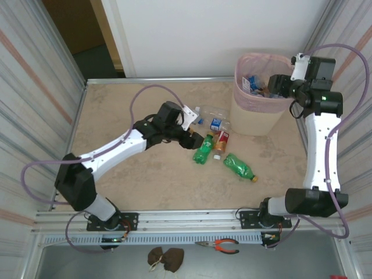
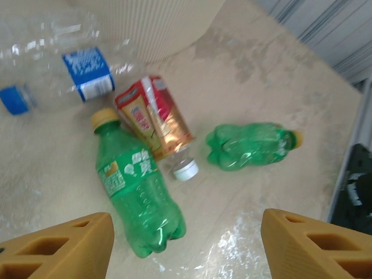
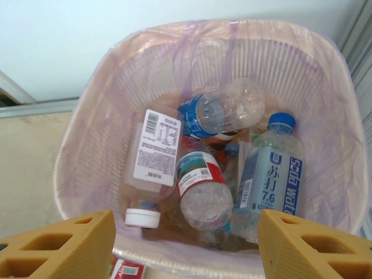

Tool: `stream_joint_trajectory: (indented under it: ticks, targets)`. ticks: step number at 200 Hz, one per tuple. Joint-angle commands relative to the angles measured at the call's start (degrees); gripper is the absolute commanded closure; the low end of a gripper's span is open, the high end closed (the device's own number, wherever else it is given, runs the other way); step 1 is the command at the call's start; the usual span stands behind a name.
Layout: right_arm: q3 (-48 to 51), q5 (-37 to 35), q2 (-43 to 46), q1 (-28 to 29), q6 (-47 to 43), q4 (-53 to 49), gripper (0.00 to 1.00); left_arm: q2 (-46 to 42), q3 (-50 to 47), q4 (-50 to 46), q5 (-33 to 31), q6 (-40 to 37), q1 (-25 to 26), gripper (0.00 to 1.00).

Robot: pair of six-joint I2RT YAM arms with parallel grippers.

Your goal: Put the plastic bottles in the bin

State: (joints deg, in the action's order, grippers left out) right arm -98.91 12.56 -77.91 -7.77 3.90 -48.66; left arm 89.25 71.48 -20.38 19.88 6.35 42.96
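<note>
Left wrist: jaws parted over green bottle beside red-label bottle; right jaws parted above bin.

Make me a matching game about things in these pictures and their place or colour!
Things:
1 Soda water bottle
2 lone green bottle
3 bin liner
4 pliers

Matches:
A pink
B lying on the table
C red-orange handles
D inside the bin, blue cap

Pairs: 1-D, 2-B, 3-A, 4-C.

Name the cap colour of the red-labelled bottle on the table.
White; the cap shows best in the left wrist view.
</note>
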Motion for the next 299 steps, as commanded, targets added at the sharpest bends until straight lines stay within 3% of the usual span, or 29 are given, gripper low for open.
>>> stream_joint_trajectory:
  ticks: [1,46,172,235,299]
  targets:
    - [2.2,2.5,3.1,-0.5,1.7,1.4,0.35,3.5,2.6,-5.2,-5.3,5.3,0.6,0.31]
    - [5.1,2.6,5.7,-1.0,1.6,1.1,0.35,10.2,4.3,-7.9,-5.6,10.7,1.9,0.3]
    - [6.5,2.5,7.5,-1.2,1.0,1.1,0.35,22.4,8.0,-6.3,-8.7,12.7,4.8,0.19]
    - [7.2,3.1,7.0,-1.2,1.0,1.4,0.35,25.4,8.0,-6.1,-6.6,12.9,5.3,0.22]
    - [7.3,3.1,7.6,-1.2,1.0,1.6,0.34,24.7,7.8,-6.5,-7.1,12.8,5.3,0.34]
